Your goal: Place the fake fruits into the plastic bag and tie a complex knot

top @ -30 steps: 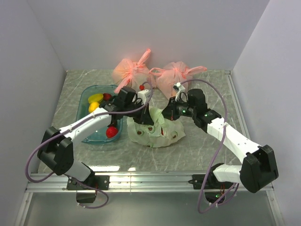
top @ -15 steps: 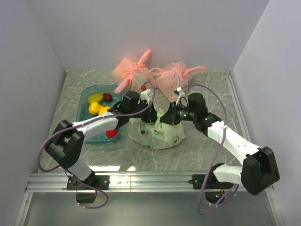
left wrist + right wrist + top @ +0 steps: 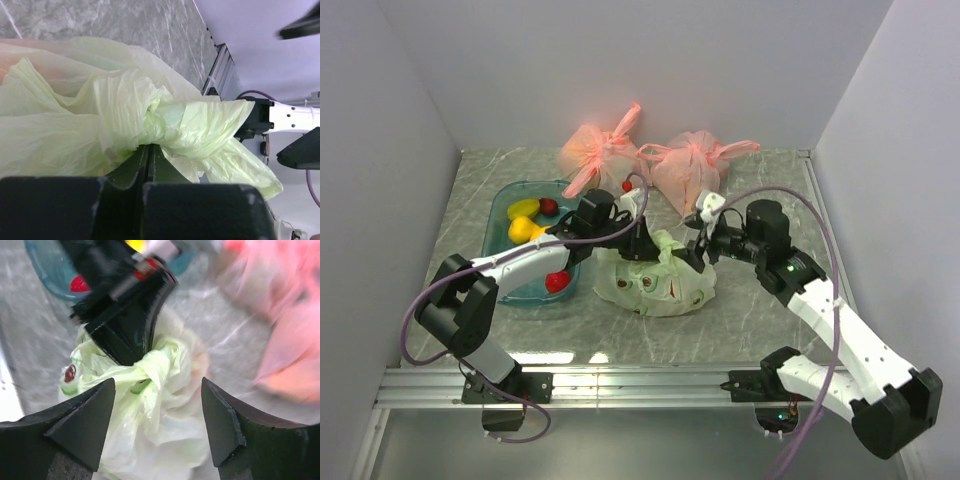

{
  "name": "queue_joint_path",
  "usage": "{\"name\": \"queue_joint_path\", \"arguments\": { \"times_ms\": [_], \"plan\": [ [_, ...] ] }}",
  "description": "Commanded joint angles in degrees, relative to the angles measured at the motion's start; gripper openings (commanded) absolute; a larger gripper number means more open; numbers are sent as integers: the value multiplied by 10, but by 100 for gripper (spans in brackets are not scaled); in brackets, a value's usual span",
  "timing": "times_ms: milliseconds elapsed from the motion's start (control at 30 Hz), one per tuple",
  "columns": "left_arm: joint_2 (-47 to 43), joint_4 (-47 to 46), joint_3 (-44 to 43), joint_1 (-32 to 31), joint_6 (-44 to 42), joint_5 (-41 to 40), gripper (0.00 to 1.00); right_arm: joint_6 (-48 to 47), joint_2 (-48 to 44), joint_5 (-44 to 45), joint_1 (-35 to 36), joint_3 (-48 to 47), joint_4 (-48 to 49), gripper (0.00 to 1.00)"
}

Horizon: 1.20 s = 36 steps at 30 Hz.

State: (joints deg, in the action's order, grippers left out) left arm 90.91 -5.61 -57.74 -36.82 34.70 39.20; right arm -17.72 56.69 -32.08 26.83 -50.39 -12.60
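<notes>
Left wrist view: left tool [image 3: 149, 152] pinches knot [image 3: 152, 116], anchoring plastic bag [image 3: 665, 290] on desk [image 3: 760, 190] for tightening; right tool [image 3: 156, 385] gapes wide, empty, beside knot.

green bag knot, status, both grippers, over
Left gripper shut on the knot. Right gripper open, holding nothing. Plastic bag bunched, fruit inside. Pink bags behind, clear of it.

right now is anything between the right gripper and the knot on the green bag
Nothing visible does. The open right gripper faces the knot directly. The left gripper is shut on the knot from the far side, close to that path.
</notes>
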Motion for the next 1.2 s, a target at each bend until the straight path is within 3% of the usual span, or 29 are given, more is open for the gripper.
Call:
{"name": "queue_joint_path", "arguments": {
  "times_ms": [0,233,433,667,867,967,1000,1033,1167],
  "plan": [
    [-21,25,-38,4,-19,31,0,-192,-39,-44,16,17,4,78],
    [-3,74,-78,3,-38,50,0,-453,-45,-73,29,51,4,77],
    [3,83,-90,4,-43,55,0,-617,-33,-107,32,47,-51,76],
    [5,93,-98,4,-36,62,0,-689,-17,-119,54,53,-37,69],
    [4,110,-113,5,-32,76,0,-754,-8,-120,72,49,-59,54],
    [5,123,-120,6,-34,78,0,-762,6,-117,75,26,-96,36],
    [1,129,-122,6,-40,74,0,-752,15,-114,78,21,-96,15],
    [-2,139,-121,6,-44,69,0,-711,19,-104,79,15,-81,1],
    [-43,147,-92,18,-55,39,0,-497,37,-55,80,-29,17,0]
  ]
}}
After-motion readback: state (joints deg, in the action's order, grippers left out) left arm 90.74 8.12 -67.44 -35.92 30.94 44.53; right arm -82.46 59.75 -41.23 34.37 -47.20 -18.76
